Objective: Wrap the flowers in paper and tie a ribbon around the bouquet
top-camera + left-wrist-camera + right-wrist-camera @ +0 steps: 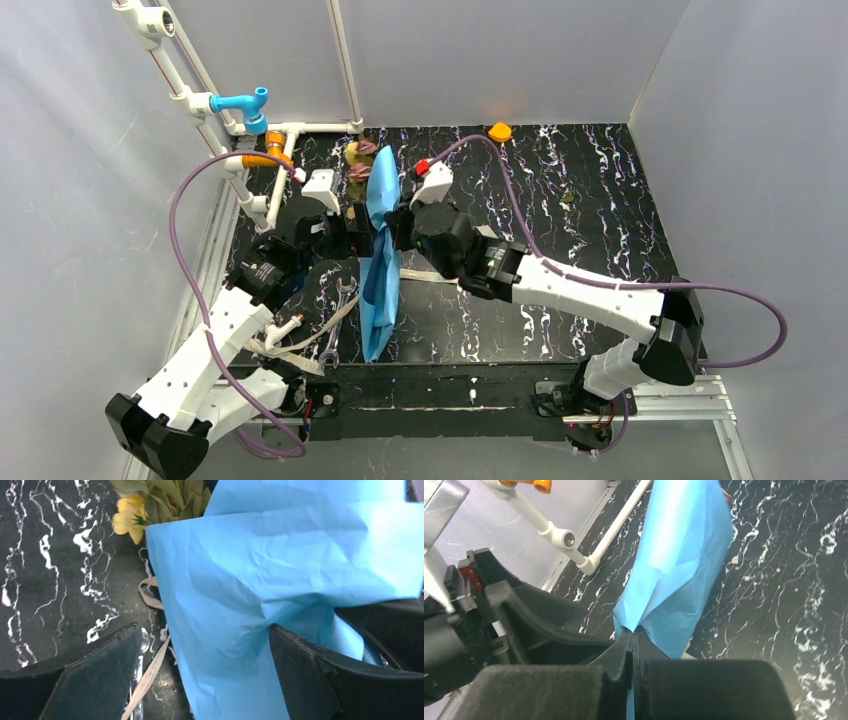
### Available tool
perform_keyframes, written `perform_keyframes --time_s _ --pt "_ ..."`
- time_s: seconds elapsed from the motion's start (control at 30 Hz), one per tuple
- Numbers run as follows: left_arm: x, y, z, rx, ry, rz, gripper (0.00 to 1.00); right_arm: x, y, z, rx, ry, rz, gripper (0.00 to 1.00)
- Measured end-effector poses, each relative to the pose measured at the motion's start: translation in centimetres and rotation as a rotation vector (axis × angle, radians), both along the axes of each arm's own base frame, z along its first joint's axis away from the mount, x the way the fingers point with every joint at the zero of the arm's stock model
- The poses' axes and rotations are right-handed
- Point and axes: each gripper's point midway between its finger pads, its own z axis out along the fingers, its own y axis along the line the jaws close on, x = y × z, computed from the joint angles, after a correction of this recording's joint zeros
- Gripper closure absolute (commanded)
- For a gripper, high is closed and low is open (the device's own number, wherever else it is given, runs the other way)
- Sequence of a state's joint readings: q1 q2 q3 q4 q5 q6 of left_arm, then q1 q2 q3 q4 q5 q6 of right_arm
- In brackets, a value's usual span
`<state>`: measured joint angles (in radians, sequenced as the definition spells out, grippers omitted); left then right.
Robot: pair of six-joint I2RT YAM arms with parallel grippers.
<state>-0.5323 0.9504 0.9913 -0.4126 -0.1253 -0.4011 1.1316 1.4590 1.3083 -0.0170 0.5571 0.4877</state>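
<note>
Worryingly, the creased light blue paper sheet [684,555] was pinched by one edge in the right gripper's [633,642] closed jaws but sat loose between the left gripper's [202,630] wide-open jaws, so a tug might pull it out of the left gripper.

No text, label, brand, number or sign is legible in any of the three views. The paper [280,580] is plain blue and unprinted on its visible faces. The white marks on the table [600,190] are marble veining, not writing.
</note>
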Motion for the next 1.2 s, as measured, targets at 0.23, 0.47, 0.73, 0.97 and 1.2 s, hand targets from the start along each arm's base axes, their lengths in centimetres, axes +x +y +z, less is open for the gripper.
perform_keyframes --time_s 0.23,0.47,0.73,0.97,1.2 --pt "-1.3 0.8 -2.8 0.048 0.059 -0.009 0.02 -2.7 -5.2 -8.3 -0.042 0.096 -0.168 0.99" --pt "-0.7 -0.7 -6.6 0.067 0.173 -0.048 0.02 -3.7 -12.7 -18.9 -0.237 0.234 -0.328 0.99" --pt "0.4 -1.3 -8.9 0.105 0.247 -0.041 0.05 -3.0 -14.2 -19.8 -0.224 0.296 -0.39 0.99" --pt "1.2 -3.8 -8.9 0.068 0.261 -0.103 0.18 -1.3 -15.9 -22.2 -0.267 0.367 -0.441 0.99" --pt "-0.6 -10.4 -13.8 0.12 0.385 -0.271 0.19 -1.5 -16.1 -25.4 -0.325 0.47 -0.414 0.9"
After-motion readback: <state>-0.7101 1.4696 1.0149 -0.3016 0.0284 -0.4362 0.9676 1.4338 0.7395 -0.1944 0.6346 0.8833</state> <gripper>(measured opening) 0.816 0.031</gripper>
